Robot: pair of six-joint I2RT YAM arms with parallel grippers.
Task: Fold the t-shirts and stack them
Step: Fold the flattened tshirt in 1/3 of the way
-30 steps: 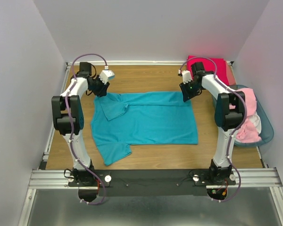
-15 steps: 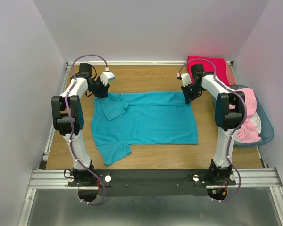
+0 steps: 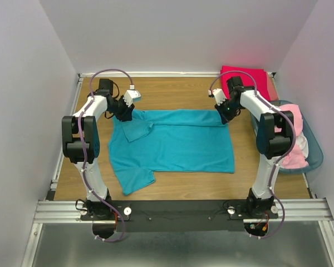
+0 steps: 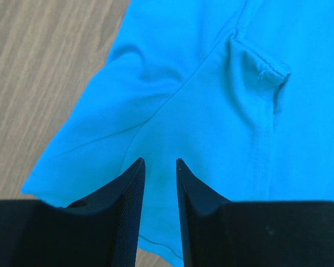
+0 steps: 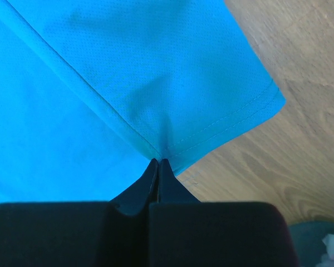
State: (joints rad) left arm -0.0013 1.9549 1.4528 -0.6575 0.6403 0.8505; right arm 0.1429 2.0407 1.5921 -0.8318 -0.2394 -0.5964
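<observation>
The teal t-shirt (image 3: 172, 142) lies spread flat mid-table (image 3: 172, 92). Bare wood borders its far and near edges. The right gripper (image 5: 157, 161) is pinched tight on the shirt's far-right hem corner, close to where the wood begins. The left gripper (image 4: 160, 164) stands over the far-left shoulder beside a folded-in sleeve, with a slim gap between its jaws. A crimson shirt (image 3: 250, 75) fills the far-right corner. A basket (image 3: 314, 153) of pink shirts (image 3: 292, 156) crowds the right edge.
</observation>
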